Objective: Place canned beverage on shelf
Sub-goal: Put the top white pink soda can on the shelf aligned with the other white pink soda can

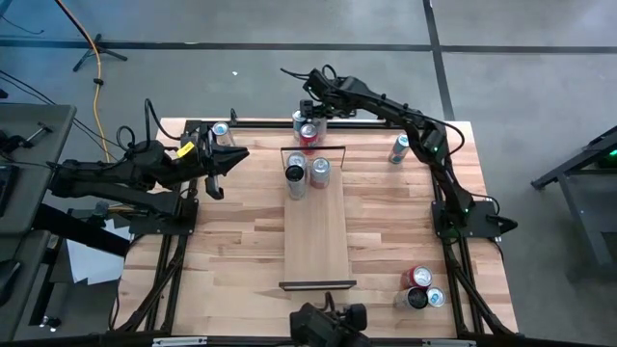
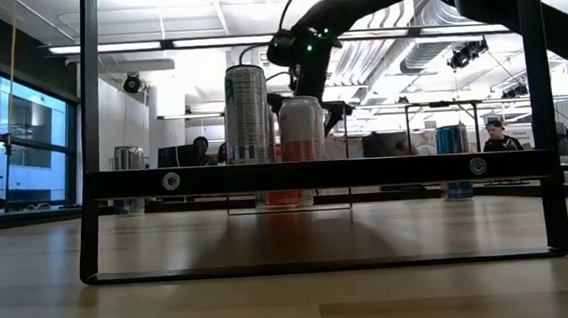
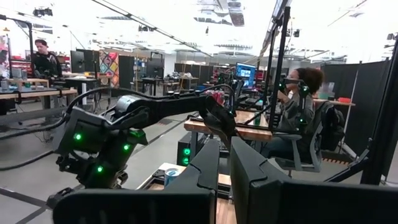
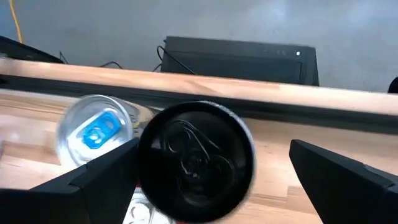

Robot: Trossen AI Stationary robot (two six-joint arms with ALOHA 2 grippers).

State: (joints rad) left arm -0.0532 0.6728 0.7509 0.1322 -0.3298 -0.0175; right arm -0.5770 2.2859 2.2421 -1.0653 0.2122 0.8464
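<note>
1. The right gripper (image 1: 310, 114) hangs spread wide over a black-topped can (image 4: 196, 162) beyond the shelf's (image 1: 316, 241) far end, gripping nothing.
2. Three cans (image 1: 307, 173) stand on the shelf's far end.
3. The left gripper (image 1: 220, 166) waits at the table's left edge, fingers pressed together, empty.

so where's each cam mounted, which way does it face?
High: overhead, straight down; both arms, shelf.
Low: tabletop height, level across shelf rail into room; right arm overhead.
Left wrist: looks past its shut fingers at right arm.
Right wrist: down on black-top can between open fingers.
Shared: high and low show shelf cans.
</note>
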